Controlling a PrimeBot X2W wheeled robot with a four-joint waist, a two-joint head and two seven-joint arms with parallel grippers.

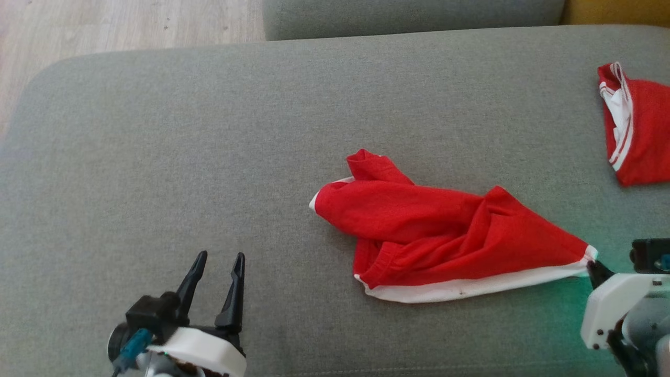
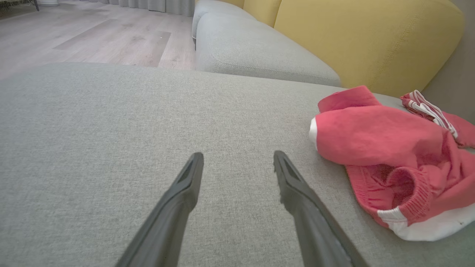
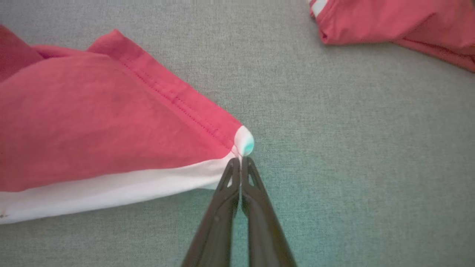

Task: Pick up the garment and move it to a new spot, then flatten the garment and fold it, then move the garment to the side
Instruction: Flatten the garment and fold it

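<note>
The garment [image 1: 434, 235] is a crumpled pair of red shorts with a white side stripe, lying on the grey cushion [image 1: 209, 157]. My right gripper [image 1: 593, 265] is shut on its right corner, and the cloth is drawn taut toward it. In the right wrist view the two fingers pinch the white tip of that corner at the gripper [image 3: 240, 160], with the garment [image 3: 92, 129] spreading to the left. My left gripper [image 1: 219, 257] stands open above bare cushion, well left of the cloth. The left wrist view shows that gripper [image 2: 237, 157] with nothing between its fingers and the garment [image 2: 389, 148] to the right.
A second red garment with white stripes [image 1: 636, 125] lies at the cushion's far right edge, also seen as red cloth [image 3: 400, 26] in the right wrist view. A yellow backrest [image 2: 363, 40] and another grey cushion [image 2: 256, 48] lie beyond. Wooden floor [image 1: 104, 26] shows at the far left.
</note>
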